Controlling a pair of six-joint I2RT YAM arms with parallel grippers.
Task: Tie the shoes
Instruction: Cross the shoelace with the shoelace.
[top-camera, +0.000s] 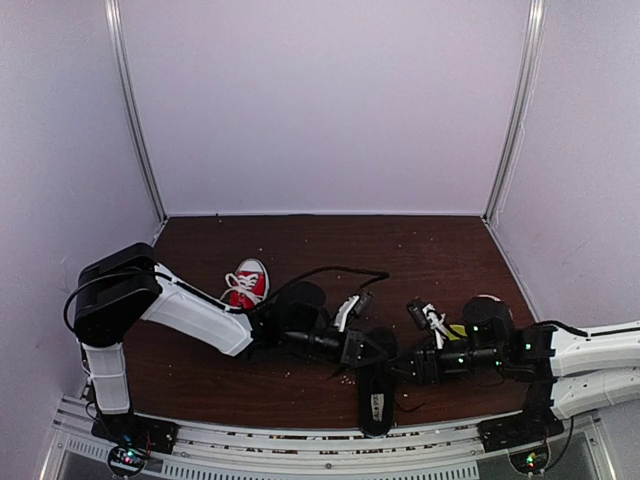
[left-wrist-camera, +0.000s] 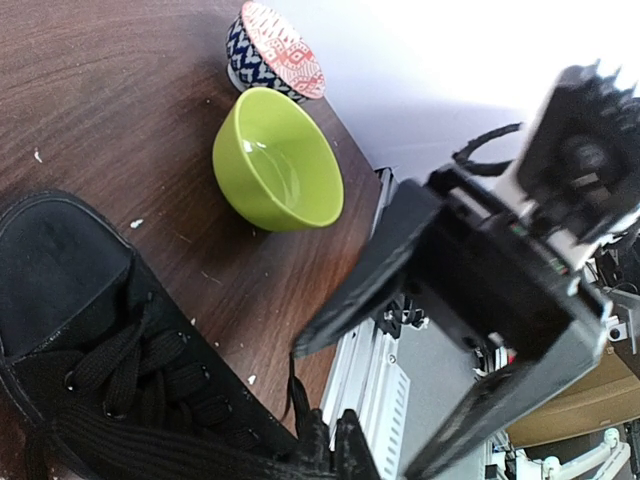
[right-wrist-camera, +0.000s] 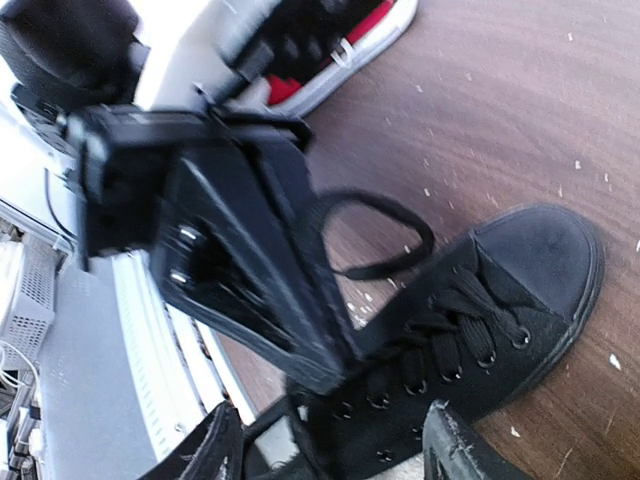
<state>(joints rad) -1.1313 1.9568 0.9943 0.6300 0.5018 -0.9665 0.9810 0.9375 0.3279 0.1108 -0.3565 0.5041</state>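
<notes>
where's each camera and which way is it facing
top external: above, behind the bases, looking down on the dark wooden table; both arms show.
left wrist: low over the black lace-up shoe, facing a lime-green bowl and the right gripper; own fingertips at bottom.
right wrist: low, facing the shoe's toe and the left gripper; own spread fingers at bottom.
shared: both wrist views see the shoe.

Two shoes and two bowls on a table (top-camera: 430, 250)
A high-top shoe (top-camera: 377, 405) is placed at the near edge, in the middle; a sneaker (top-camera: 247, 283) is set further back to its left, well apart. A bowl (left-wrist-camera: 280, 160) is seen near the high-top's toe, a second bowl (left-wrist-camera: 275, 50) just behind it
</notes>
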